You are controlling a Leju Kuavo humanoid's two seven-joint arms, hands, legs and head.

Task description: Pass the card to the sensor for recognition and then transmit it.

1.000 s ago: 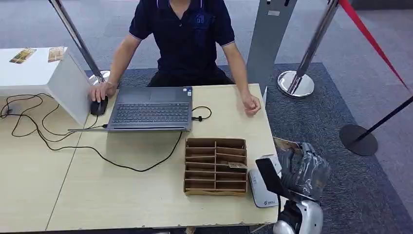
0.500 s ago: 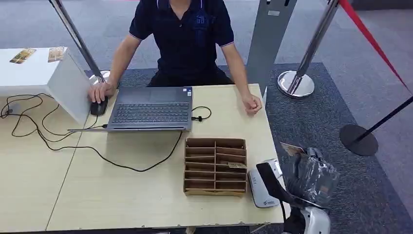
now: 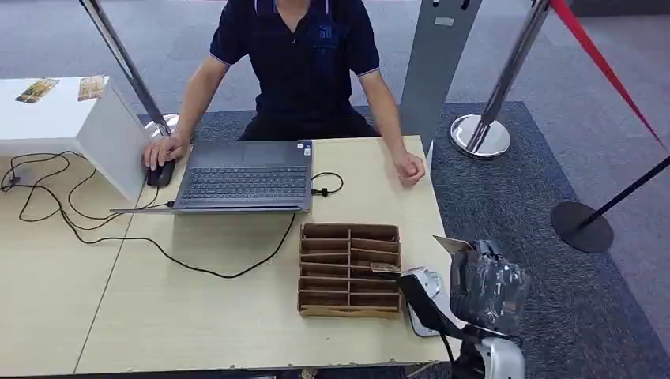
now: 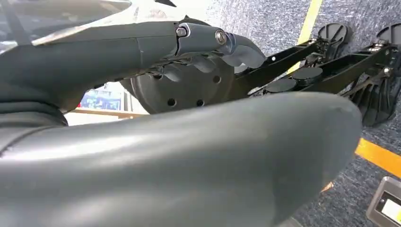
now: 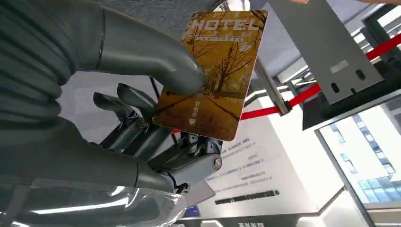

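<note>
Pinched only between thumb and fingers (image 5: 142, 106) of the right hand (image 3: 486, 284), the golden-brown plastic hotel card (image 5: 215, 71) could slip before reaching the white box-shaped sensor (image 3: 423, 304) at nine o'clock.

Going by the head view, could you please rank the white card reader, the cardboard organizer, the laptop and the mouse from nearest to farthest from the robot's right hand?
From the right hand, which holds the card:
1. White card reader, just beside it at the table's edge.
2. Cardboard organizer, next along the table.
3. Laptop, farther across, before the person.
4. Mouse, beyond the laptop, under the person's hand.
</note>
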